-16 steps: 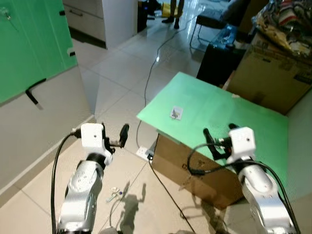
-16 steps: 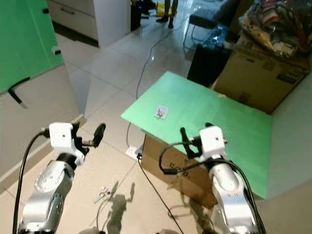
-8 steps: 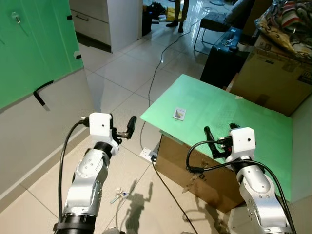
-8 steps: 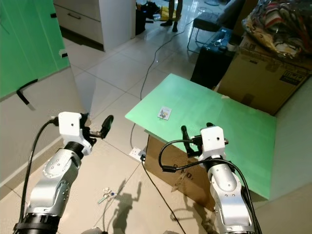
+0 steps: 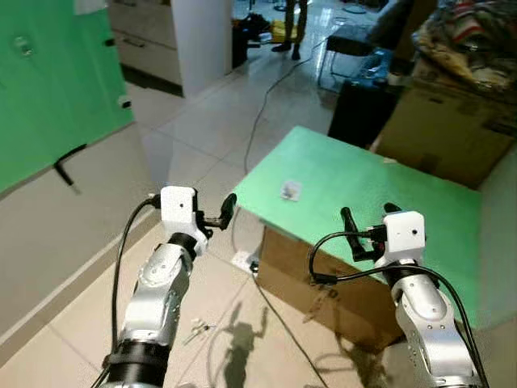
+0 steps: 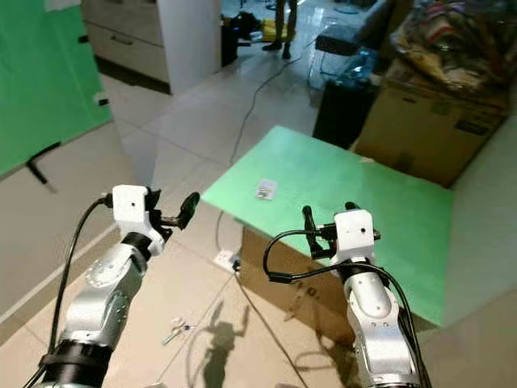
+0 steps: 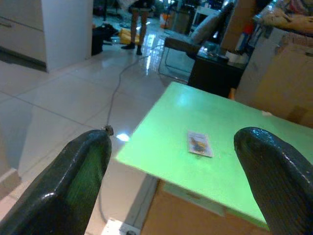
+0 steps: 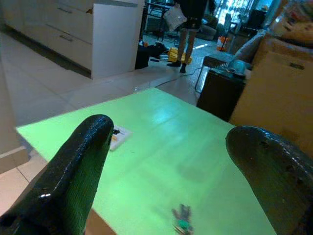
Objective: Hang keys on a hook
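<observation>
A small white card (image 5: 290, 190) with a dark and yellow item on it lies on the green board (image 5: 404, 210). In the right wrist view a small dark bunch with a green bit (image 8: 182, 218), perhaps keys, lies on the board nearer my right gripper. A small metal thing (image 5: 196, 327) lies on the floor tiles. A blurred pale fitting (image 5: 23, 44), possibly the hook, sits high on the green wall panel (image 5: 56, 89). My left gripper (image 5: 220, 212) is open in the air left of the board. My right gripper (image 5: 367, 222) is open over the board's near edge.
The green board rests on a cardboard box (image 5: 323, 283). A larger box (image 5: 436, 129) with clothes and a black cabinet (image 5: 355, 105) stand behind it. A cable (image 5: 257, 121) runs across the tiles. A person's legs (image 5: 289, 24) stand far back.
The whole view has shifted as the camera moved. My left arm has reached a little further forward towards the board. The right gripper has hardly moved.
</observation>
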Tool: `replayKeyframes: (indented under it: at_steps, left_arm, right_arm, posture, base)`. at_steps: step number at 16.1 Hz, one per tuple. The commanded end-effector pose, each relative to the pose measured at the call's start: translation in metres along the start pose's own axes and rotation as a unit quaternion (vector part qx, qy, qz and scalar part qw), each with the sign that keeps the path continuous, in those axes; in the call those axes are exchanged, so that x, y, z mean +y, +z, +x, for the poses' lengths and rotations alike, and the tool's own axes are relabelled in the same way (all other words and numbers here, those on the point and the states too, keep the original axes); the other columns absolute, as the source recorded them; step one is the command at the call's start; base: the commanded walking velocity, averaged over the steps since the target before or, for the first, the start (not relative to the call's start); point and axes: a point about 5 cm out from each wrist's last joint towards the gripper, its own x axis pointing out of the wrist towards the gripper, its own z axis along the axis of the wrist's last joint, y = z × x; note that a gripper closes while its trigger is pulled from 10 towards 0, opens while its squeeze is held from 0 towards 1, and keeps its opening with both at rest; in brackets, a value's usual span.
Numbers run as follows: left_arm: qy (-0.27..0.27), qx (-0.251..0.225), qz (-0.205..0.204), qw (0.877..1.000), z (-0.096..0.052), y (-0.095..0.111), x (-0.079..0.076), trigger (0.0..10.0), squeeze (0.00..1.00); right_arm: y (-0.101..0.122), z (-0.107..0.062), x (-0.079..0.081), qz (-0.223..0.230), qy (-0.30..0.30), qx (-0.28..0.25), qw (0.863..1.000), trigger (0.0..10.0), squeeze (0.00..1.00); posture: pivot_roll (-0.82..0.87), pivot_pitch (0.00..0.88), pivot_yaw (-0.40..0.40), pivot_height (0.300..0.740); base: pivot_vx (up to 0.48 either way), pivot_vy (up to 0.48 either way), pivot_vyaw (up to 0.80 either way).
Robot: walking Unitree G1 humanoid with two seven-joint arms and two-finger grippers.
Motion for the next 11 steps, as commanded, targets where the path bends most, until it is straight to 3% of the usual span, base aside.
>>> replayKeyframes:
  at_steps: [1,4,11]
  left_arm:
    - [-0.018,-0.005,0.002,1.0,0.007,0.003,-0.009,10.0,0.0]
    - [-0.023,-0.004,0.0,1.0,0.012,0.002,-0.01,10.0,0.0]
    - [-0.04,0.002,0.009,0.999,0.026,0.002,-0.012,10.0,0.0]
  right_arm:
    - [-0.002,-0.003,-0.009,-0.008,-0.019,0.001,1.0,10.0,0.0]
    - [-0.002,-0.004,-0.009,-0.007,-0.025,0.0,1.0,10.0,0.0]
    - [-0.007,-0.012,-0.004,-0.009,-0.031,0.006,0.999,10.0,0.0]
  posture:
    - [-0.08,0.0,0.002,0.724]
    - [-0.1,0.0,0.014,0.724]
    - [-0.14,0.0,0.055,0.724]
  base:
    - [0.262,-0.398,0.0]
    - [0.281,-0.384,0.0]
    - [0.084,0.0,0.0]
